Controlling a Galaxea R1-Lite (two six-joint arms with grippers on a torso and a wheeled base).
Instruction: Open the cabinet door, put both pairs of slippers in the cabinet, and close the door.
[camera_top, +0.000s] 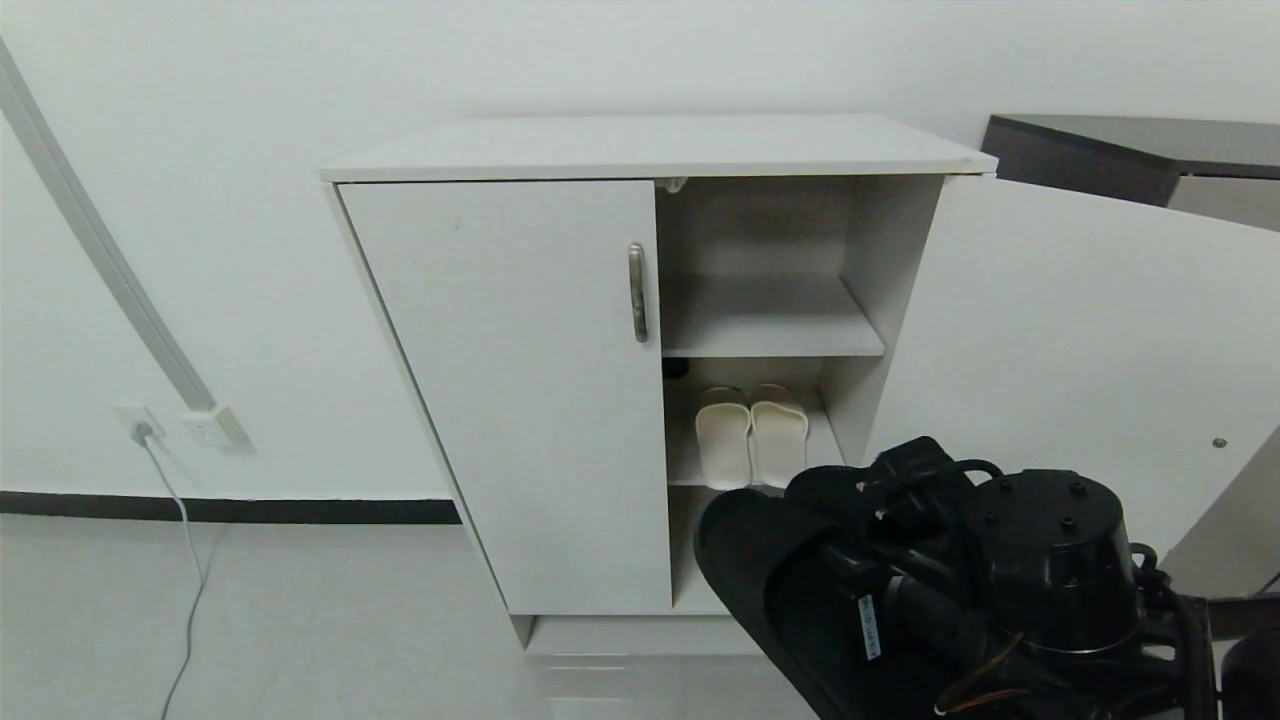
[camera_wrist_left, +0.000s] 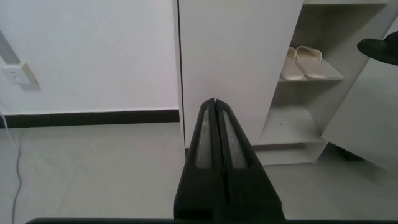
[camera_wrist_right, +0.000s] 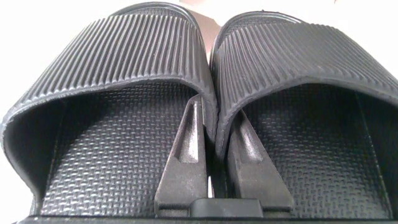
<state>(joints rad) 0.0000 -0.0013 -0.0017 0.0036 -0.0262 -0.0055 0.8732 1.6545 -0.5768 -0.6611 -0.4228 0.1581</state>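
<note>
Right jaws clamp the ribbed black rubber slippers (camera_wrist_right: 149, 56) by their inner edges; cream slippers (camera_top: 750, 435) shelved beyond them; left jaws pressed together, empty.

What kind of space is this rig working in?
Probably a home-style entryway, maybe a mock-up: a white shoe cabinet with cream slippers inside, black slippers in the right gripper, and a wall socket.
</note>
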